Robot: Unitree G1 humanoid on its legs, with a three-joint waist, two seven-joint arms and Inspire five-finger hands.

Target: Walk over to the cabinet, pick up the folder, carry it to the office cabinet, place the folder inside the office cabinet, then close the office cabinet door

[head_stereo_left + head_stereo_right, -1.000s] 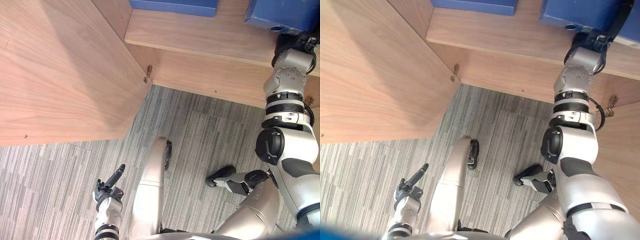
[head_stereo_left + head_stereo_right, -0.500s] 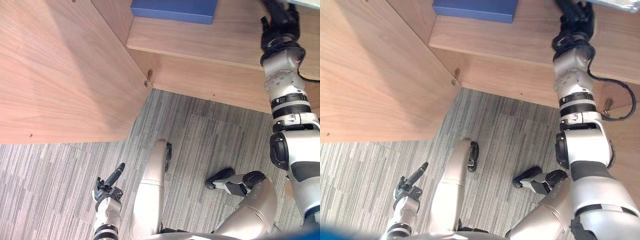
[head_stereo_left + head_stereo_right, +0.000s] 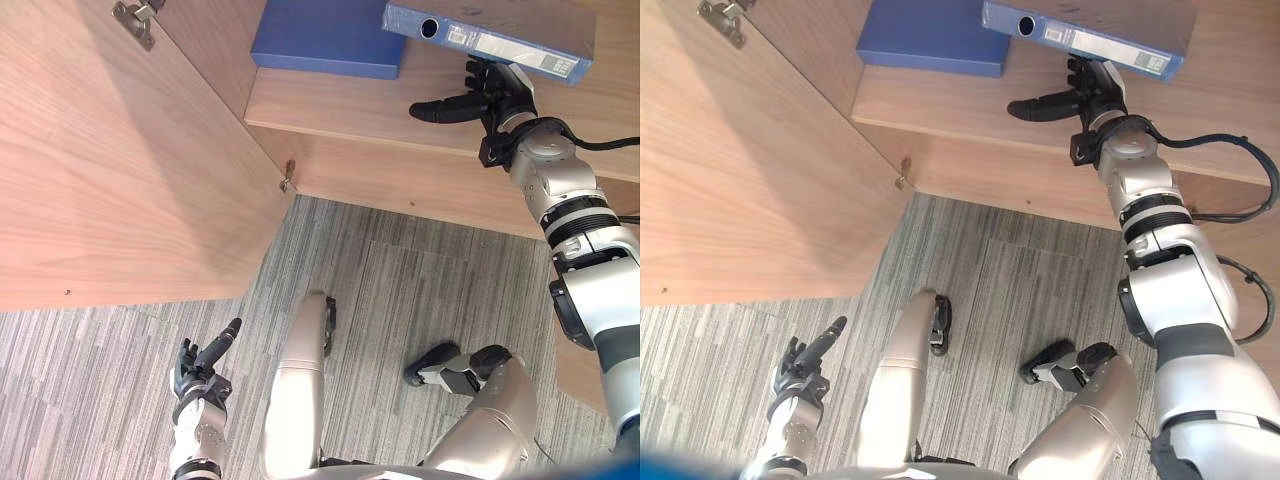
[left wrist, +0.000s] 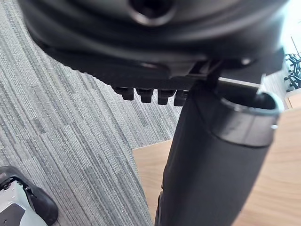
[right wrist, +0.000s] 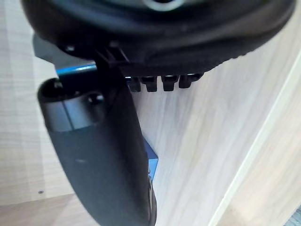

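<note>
Folder [image 3: 490,35] sits just beyond my right hand [image 3: 497,92]: fingers straight, thumb out, gripping nothing, tips at its spine. Long axis runs along shelf [image 3: 340,100] front edge. My left hand [image 3: 200,368] relaxed, well below shelf.

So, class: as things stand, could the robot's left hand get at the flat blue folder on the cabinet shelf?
Probably not. The left hand hangs low over the carpet, well below the shelf where the flat blue folder lies, with the open cabinet door on that side.
</note>
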